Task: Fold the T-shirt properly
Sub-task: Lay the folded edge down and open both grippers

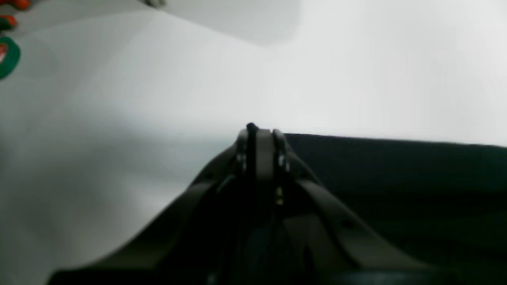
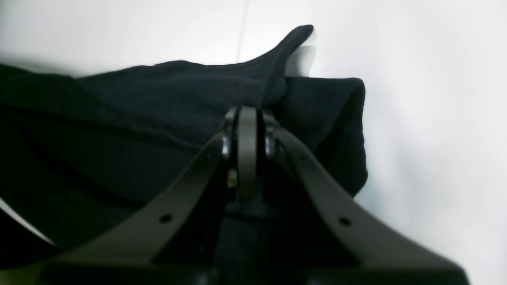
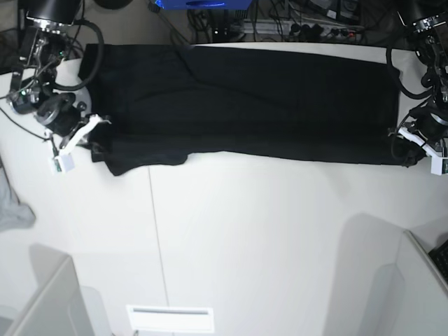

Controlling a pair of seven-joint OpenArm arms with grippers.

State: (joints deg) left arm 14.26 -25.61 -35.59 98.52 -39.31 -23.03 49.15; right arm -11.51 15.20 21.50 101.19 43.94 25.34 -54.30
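T-shirt (image 3: 245, 105), black, lies stretched in a long band across the far side of the white table (image 3: 266, 238). Right gripper (image 2: 248, 111) has its jaws pressed together, pinching a fold of cloth at one end. Left gripper (image 1: 259, 132) is likewise clamped on the cloth edge at the opposite end. Grey cloth (image 3: 12, 210) sits well apart at the table edge.

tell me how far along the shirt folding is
Done: the T-shirt lies as a long band across the far side of the table, apparently folded over once. In hand: the left gripper and right gripper are each shut on an end. Left: the remaining folds into a compact stack.
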